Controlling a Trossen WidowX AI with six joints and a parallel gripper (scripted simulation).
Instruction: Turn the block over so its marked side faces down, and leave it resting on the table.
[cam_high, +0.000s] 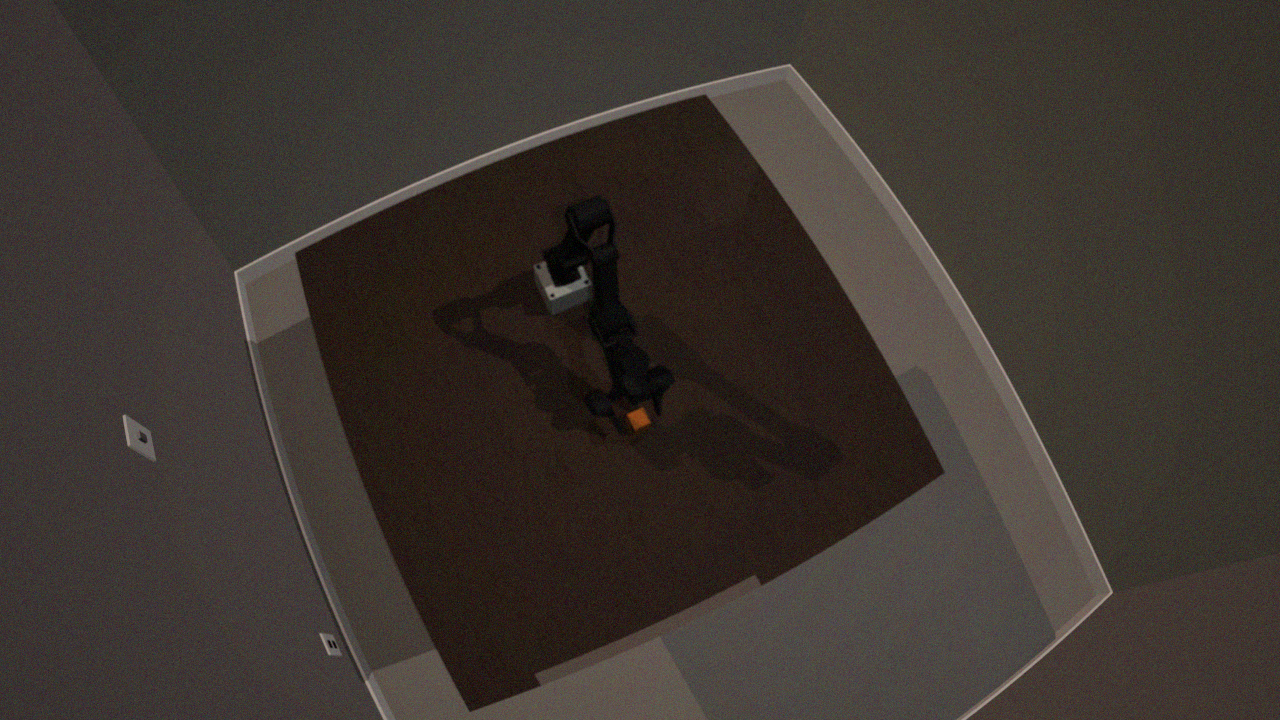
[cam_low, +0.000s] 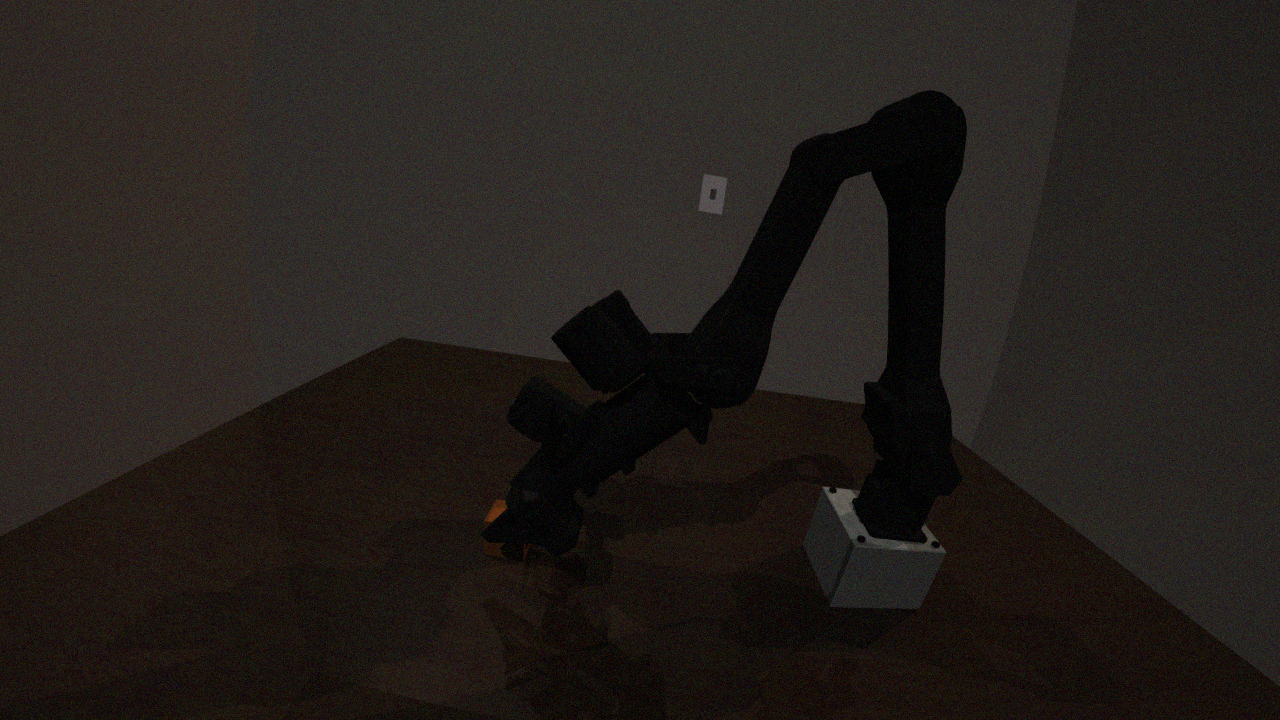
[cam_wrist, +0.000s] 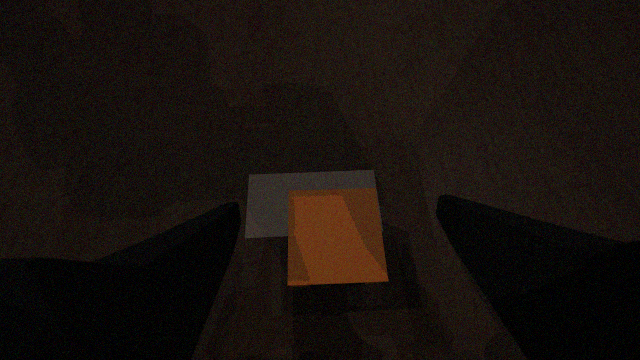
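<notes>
Open fingers (cam_high: 631, 413) (cam_low: 529, 548) flank the orange block (cam_high: 638, 419) (cam_low: 494, 513) (cam_wrist: 336, 237); a grey patch (cam_wrist: 267, 205), perhaps flat, shows partly behind it.

In the exterior view, the tool (cam_high: 629, 410) (cam_low: 529, 548) (cam_wrist: 339, 208) partly hides the block (cam_high: 638, 419) (cam_low: 495, 512) (cam_wrist: 336, 237).

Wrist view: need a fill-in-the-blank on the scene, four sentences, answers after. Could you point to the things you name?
1. The block (cam_high: 638, 419) (cam_low: 494, 514) (cam_wrist: 337, 237) is coloured ____.
2. In the wrist view, the jaws stand ____, with nothing gripped.
3. In the wrist view, the flat patch (cam_wrist: 266, 205) partly hidden by the block is coloured ____.
4. The arm's base (cam_high: 570, 298) (cam_low: 886, 577) is pale, whereas the arm (cam_high: 605, 282) (cam_low: 915, 286) itself is ____.

Missing words: orange; open; grey; black.
</notes>
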